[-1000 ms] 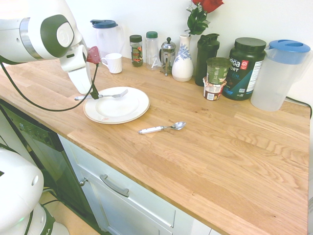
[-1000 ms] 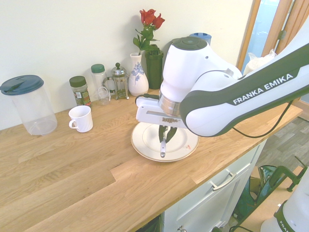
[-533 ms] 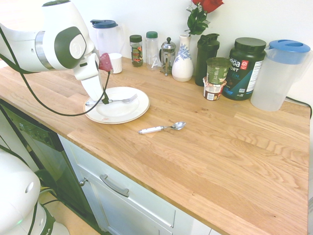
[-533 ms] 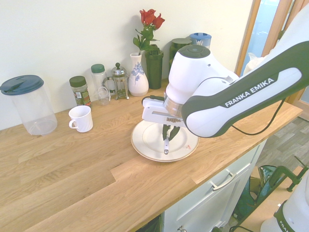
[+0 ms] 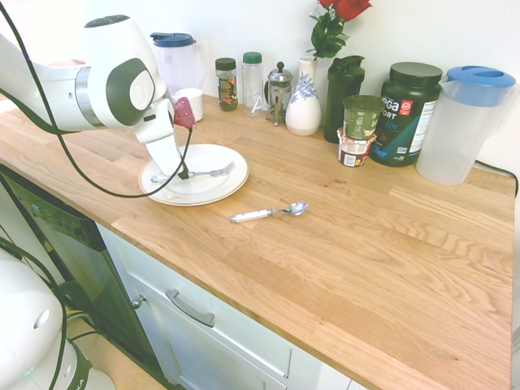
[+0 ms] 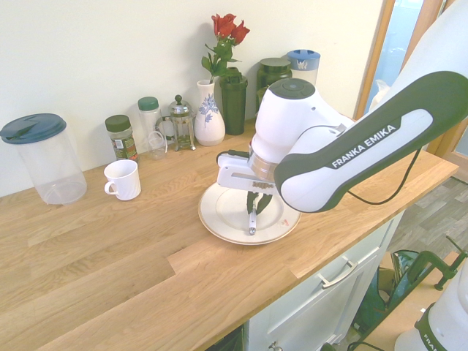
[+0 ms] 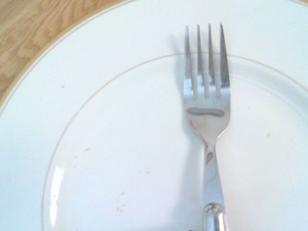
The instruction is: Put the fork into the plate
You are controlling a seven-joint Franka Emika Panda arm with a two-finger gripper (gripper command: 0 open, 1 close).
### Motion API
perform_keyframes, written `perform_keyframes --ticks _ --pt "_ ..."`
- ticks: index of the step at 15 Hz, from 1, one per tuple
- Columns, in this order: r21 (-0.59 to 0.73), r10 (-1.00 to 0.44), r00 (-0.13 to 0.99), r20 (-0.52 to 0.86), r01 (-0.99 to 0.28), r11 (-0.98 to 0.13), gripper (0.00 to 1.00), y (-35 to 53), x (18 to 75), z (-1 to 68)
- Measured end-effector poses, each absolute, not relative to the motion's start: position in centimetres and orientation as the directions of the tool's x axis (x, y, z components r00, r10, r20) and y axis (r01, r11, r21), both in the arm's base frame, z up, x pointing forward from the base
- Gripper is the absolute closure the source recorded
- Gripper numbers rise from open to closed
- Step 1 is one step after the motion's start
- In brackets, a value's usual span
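Note:
The silver fork (image 5: 205,172) lies level just over the cream-white plate (image 5: 221,188), tines toward the plate's right rim. My gripper (image 5: 184,173) is shut on the fork's handle, about a third of the way from its end, and points down at a slight tilt over the plate's left half. In the second exterior view the gripper (image 6: 252,213) hangs over the plate (image 6: 219,213) with the fork (image 6: 251,225) sticking out toward the counter's front edge. The wrist view shows the fork (image 7: 208,110) close over the plate (image 7: 115,144); I cannot tell whether it touches.
A white-handled spoon (image 5: 268,214) lies on the wooden counter right of the plate. A white mug (image 6: 122,179), jars, a French press (image 5: 279,91), a vase (image 5: 304,97) with roses, dark tubs and two clear pitchers (image 5: 463,122) line the back wall.
The arm has carried the fork rightward from the plate's left rim to over its middle and brought it lower. The gripper stayed shut on it.

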State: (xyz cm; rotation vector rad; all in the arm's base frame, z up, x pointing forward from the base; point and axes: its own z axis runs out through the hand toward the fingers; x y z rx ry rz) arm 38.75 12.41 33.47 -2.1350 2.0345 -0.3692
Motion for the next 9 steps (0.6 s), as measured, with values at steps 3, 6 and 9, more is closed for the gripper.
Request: perform_keyframes --ticks 3,6,9 --pt "-0.291 -0.997 0.037 0.061 -0.955 -0.054 0.00 12.67 38.68 33.46" --pt "-0.283 -0.997 0.037 0.063 -0.958 -0.054 0.00 12.70 38.62 33.25" --pt "-0.284 -0.997 0.039 0.064 -0.957 -0.056 0.00 12.74 38.61 33.27"
